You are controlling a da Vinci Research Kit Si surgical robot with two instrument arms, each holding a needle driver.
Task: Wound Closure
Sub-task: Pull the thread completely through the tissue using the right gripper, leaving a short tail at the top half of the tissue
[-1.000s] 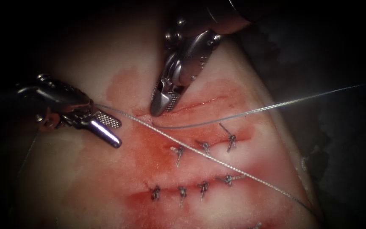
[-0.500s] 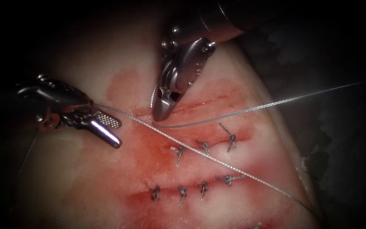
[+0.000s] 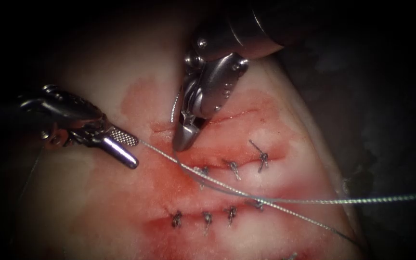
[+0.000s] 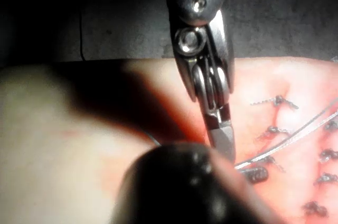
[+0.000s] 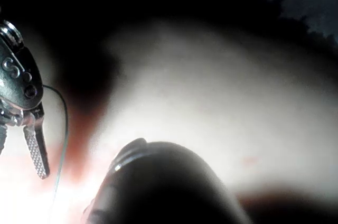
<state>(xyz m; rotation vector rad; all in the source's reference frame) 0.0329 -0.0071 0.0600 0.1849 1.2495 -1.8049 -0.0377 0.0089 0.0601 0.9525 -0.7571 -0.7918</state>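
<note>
My right claw (image 3: 185, 139) points straight down at the left end of the open cut (image 3: 232, 115), its tip on or just above the tissue (image 3: 121, 192). Its jaws are closed. A thin curved glint runs up along the claw's left edge, and I take it for the thread (image 3: 174, 107), a short stretch of it running up from the jaws. I cannot tell exactly where it is gripped. The left wrist view shows this claw (image 4: 224, 134) from the side, narrow and pressed together at the tip.

My left claw (image 3: 123, 147) sits well to the left of the open cut, slightly parted and holding nothing. The right wrist view shows its ridged jaw (image 5: 31, 150) hanging free with the thread (image 5: 64, 129) curving just beside it.

The thread (image 3: 246, 195) starts just beside my left claw and runs below the open cut towards the right. A second strand leaves my right claw's tip, bends below the cut and runs off to the right. The two strands cross near a row of finished stitches (image 3: 232, 167) below the open cut, and another stitched row lies further below. Red fluid (image 3: 169, 178) stains the tissue around and below the open cut.
</note>
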